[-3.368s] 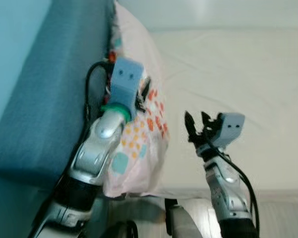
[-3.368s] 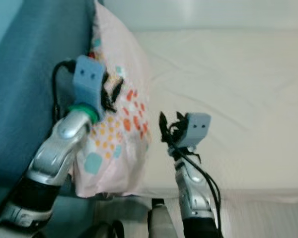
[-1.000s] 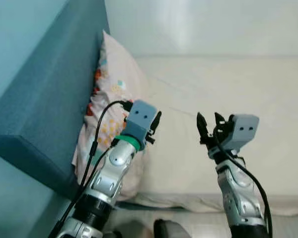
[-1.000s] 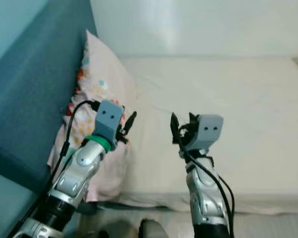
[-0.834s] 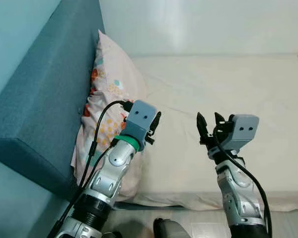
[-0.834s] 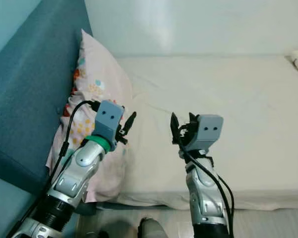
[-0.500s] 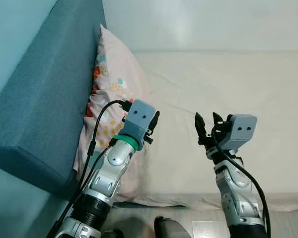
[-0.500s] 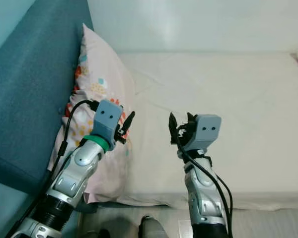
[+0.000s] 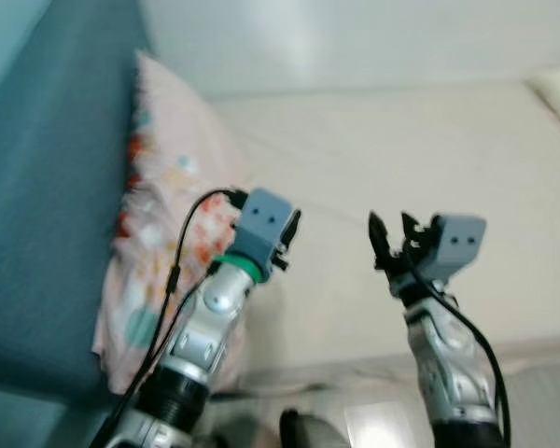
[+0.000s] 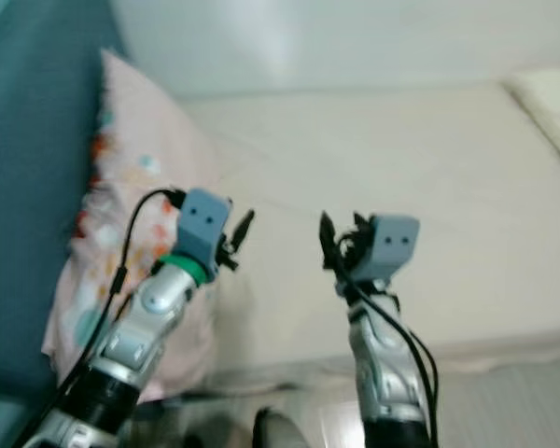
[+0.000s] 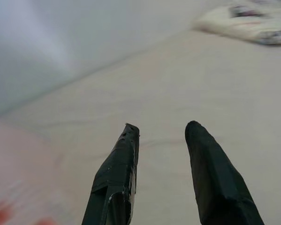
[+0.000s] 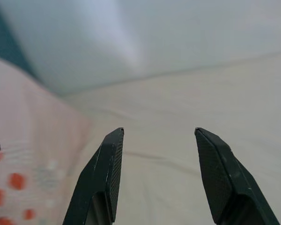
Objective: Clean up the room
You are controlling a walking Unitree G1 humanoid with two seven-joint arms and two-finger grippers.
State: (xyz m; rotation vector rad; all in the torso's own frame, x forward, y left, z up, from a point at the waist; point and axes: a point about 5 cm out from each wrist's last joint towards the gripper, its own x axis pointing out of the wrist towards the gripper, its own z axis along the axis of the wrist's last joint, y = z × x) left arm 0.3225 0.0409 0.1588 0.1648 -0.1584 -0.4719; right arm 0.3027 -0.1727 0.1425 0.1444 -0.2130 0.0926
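Both grippers raised over the bed, fingers apart, nothing held.

Teal headboard (image 9: 47, 187): runs along the bed's left edge. Patterned pillow (image 9: 159, 233): pink with orange and teal marks, leaning upright against the headboard at the bed's left edge; the head views are blurred, so its print cannot be made out in detail. Left gripper (image 9: 289, 233): held above the bed just beside the pillow's right side; its fingers (image 11: 114, 183) stand moderately apart with only cream sheet between them. Bed (image 9: 383, 140): cream sheet with light creases across the middle. Right gripper (image 9: 390, 245): raised over the bed's near edge, well apart from the pillow; its fingers (image 12: 103, 173) stand wide apart and empty. A second pale pillow (image 10: 551, 103), possibly printed, lies at the bed's far right corner.
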